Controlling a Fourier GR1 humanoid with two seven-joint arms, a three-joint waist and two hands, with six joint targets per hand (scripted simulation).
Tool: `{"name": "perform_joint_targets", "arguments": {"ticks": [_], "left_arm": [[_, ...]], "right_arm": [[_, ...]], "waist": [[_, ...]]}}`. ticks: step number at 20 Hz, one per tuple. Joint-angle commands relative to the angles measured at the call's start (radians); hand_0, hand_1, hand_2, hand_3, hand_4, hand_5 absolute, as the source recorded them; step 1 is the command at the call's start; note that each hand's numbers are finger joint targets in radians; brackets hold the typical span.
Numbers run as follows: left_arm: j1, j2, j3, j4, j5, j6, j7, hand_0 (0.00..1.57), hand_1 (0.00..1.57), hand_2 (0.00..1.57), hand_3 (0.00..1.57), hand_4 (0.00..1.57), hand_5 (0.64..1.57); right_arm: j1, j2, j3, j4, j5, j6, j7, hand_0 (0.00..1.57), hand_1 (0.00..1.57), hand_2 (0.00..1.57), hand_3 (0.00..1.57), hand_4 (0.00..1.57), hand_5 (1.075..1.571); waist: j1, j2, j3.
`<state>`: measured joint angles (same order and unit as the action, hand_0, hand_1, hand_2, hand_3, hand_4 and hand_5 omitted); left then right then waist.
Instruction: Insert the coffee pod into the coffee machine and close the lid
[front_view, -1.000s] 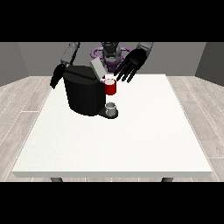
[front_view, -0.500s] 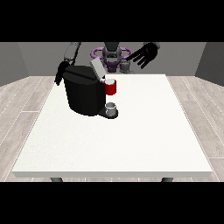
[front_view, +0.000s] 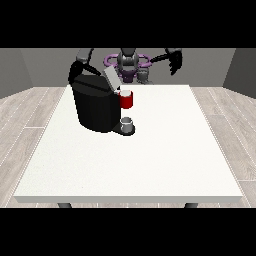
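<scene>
- The coffee machine (front_view: 96, 106) — a black, rounded body — stands on the white table (front_view: 150, 150), towards the far side and to the view's left of the middle.
- Its lid (front_view: 111, 78) is a pale grey flap tilted up and back from the machine's top, so the lid is not shut.
- At the machine's front, on the side facing the view's right, sits a red part (front_view: 127, 100) with a pale top; whether the coffee pod lies in it I cannot tell — no pod shows apart from the machine.
- Below the red part, a small grey cup (front_view: 127, 123) stands on the machine's dark base; what it holds cannot be seen.
- The hand at the view's left (front_view: 76, 73) is just behind the machine's top rear edge; how its fingers lie cannot be told.
- The hand at the view's right (front_view: 175, 62) hangs in the air well apart from the machine, beyond the table's far edge, fingers relaxed and pointing down, holding nothing.
</scene>
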<state>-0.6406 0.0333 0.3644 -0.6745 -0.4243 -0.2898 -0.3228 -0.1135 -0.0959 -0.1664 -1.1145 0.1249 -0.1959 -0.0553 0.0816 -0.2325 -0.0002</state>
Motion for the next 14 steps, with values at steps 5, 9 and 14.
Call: {"name": "perform_joint_targets", "arguments": {"ticks": [5, 9, 14], "left_arm": [[0.137, -0.002, 0.025, -0.029, 0.056, -0.016, 0.028, 0.0, 0.0, 0.0, 0.0, 0.4, 1.571], [0.173, -0.032, -0.006, -0.068, 0.087, -0.024, 0.033, 0.0, 0.0, 0.0, 0.0, 0.43, 1.571], [0.264, -0.032, -0.073, -0.189, 0.128, -0.035, 0.025, 0.0, 0.0, 0.0, 0.0, 0.4, 1.571]], "right_arm": [[-0.045, 0.024, 0.072, -0.14, -0.058, 0.129, -0.002, 0.0, 0.0, 0.0, 0.0, 0.0, 1.571], [-0.158, -0.032, 0.08, -0.185, -0.058, 0.171, 0.118, 0.0, 0.0, 0.0, 0.0, 0.2, 1.571], [-0.164, -0.072, 0.096, -0.198, -0.021, 0.193, 0.075, 0.0, 0.0, 0.0, 0.0, 0.08, 1.571]], "waist": [[0.01, -0.076, 0.0002], [0.037, -0.084, 0.0001], [0.054, -0.034, 0.0003]]}}
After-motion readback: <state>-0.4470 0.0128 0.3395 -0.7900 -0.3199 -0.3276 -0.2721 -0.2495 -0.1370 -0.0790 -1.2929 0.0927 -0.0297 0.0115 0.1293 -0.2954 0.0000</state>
